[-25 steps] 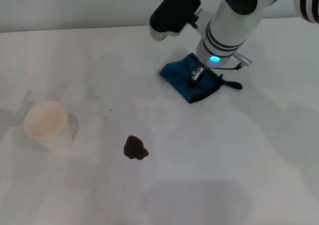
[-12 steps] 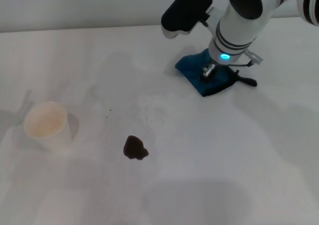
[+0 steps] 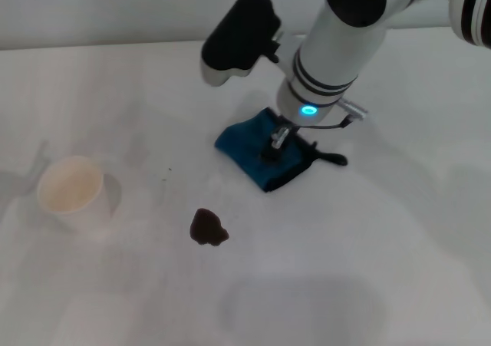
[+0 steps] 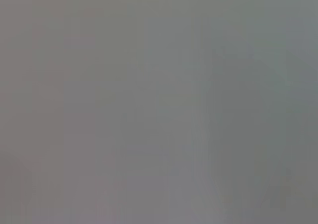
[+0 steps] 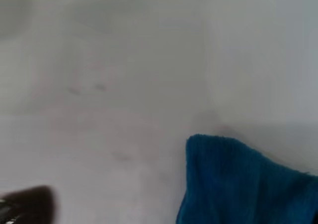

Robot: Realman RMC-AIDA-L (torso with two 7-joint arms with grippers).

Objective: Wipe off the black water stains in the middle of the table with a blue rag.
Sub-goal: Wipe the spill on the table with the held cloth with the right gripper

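The blue rag [image 3: 259, 160] is a folded teal cloth with black edging and a black loop trailing to its right. My right gripper [image 3: 276, 142] is shut on the blue rag from above, over the middle of the white table [image 3: 383, 269]. The black water stain [image 3: 208, 228] is a small brownish-black blob nearer to me and to the left of the rag, apart from it. In the right wrist view a corner of the blue rag [image 5: 238, 184] shows, with a dark brown patch [image 5: 31, 202] at the picture's edge. My left gripper is out of view.
A pale paper cup [image 3: 70, 189] stands upright at the left of the table, well apart from the stain. The left wrist view is plain grey with nothing to make out.
My right gripper has swung left and toward me with the blue rag, after first drifting right and farther back. The rag now lies much closer to the stain. Cup and stain have not moved.
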